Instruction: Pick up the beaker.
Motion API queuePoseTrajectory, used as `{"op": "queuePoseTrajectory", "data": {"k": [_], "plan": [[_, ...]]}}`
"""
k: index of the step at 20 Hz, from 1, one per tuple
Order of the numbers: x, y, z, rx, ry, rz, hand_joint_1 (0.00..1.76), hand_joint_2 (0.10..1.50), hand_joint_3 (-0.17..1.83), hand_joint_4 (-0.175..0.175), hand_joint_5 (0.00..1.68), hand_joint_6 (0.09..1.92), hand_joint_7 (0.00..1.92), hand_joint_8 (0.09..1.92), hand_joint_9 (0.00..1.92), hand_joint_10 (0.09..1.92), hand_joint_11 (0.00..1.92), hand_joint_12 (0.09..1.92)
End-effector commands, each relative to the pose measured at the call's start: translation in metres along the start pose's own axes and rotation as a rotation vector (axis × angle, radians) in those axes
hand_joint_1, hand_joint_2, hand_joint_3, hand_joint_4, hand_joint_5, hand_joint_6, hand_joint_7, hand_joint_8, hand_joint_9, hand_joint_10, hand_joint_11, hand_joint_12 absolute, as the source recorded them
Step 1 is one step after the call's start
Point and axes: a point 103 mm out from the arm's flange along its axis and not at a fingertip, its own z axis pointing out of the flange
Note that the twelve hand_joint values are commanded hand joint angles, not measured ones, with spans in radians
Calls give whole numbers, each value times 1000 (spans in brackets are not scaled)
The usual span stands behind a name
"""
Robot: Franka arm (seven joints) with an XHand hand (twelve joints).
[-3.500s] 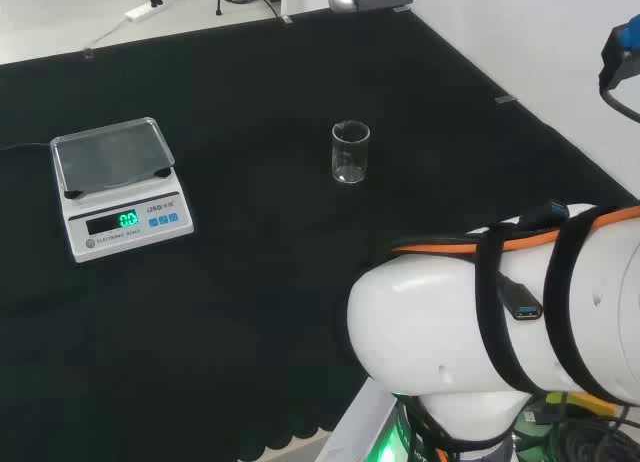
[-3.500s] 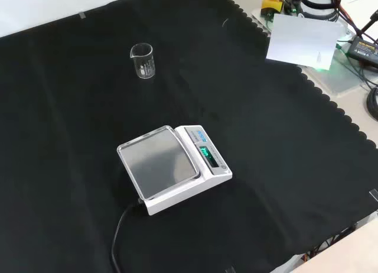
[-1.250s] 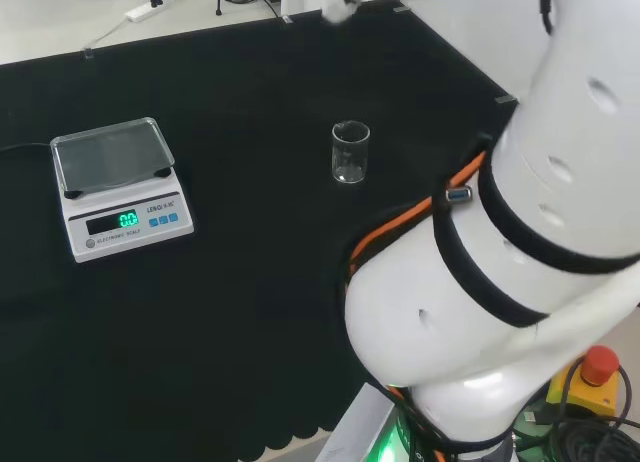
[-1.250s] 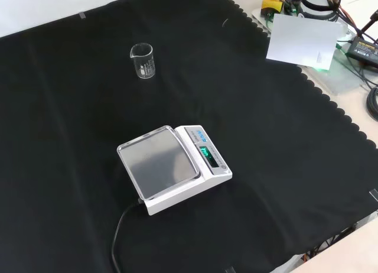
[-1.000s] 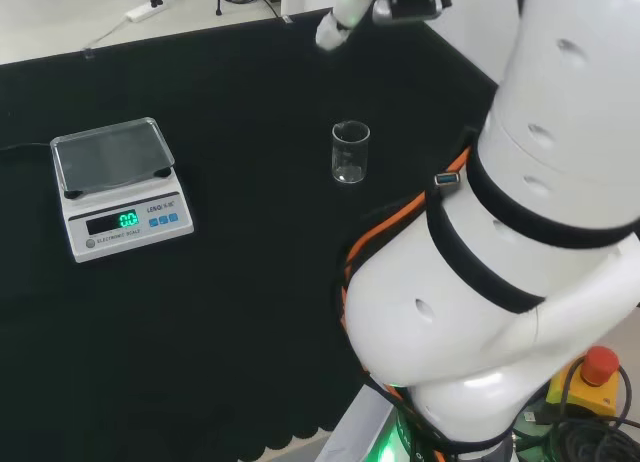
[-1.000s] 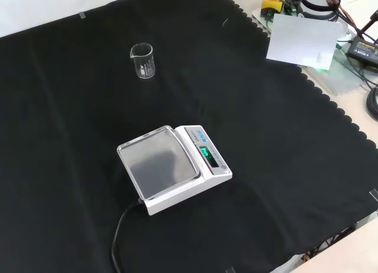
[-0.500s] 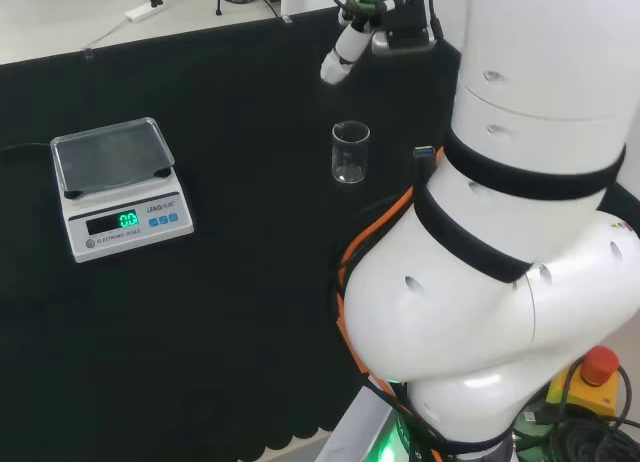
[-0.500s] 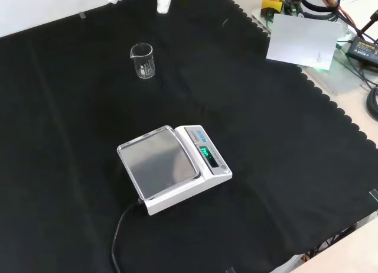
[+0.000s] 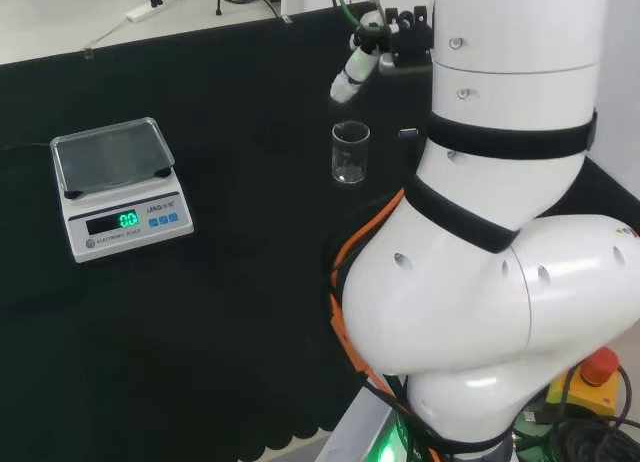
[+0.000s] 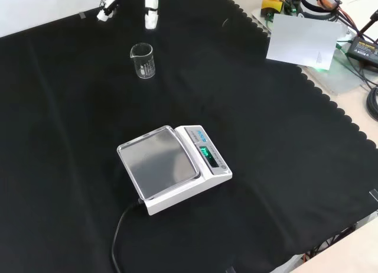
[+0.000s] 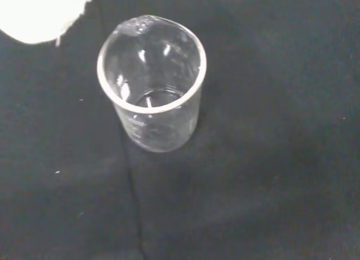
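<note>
beaker (image 9: 350, 152) upright on cloth (image 9: 250, 282), scale (image 9: 115, 187) leftward

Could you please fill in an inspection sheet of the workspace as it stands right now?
Surface: black cloth covering the bench, scalloped at its edge.
Job's things: clear beaker upright on the cloth, looks empty in the wrist view, untouched.
Clutter: white scale with a lit green display, apart from the beaker.
Grippers: hand above and beyond the beaker in the front view, fingers straight, holding nothing.
Cables: black lead running from the scale; orange cable on the arm.
Surroundings: white sheet past the cloth's edge.
</note>
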Motion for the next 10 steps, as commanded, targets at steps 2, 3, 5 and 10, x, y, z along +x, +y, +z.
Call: {"op": "queuePoseTrajectory", "data": {"k": [2,3,5,10], "plan": [[-5,16,28,46,-1,-10,664,606,65,36,74,87,48,751,175,948,0,1559],[-8,14,29,55,19,-21,661,605,63,37,71,87,43,749,171,948,0,1555],[-7,10,32,60,38,-40,649,600,59,39,65,87,37,746,163,948,0,1548],[2,0,49,70,-13,-62,622,595,53,42,55,87,25,740,148,950,0,1538]]}}
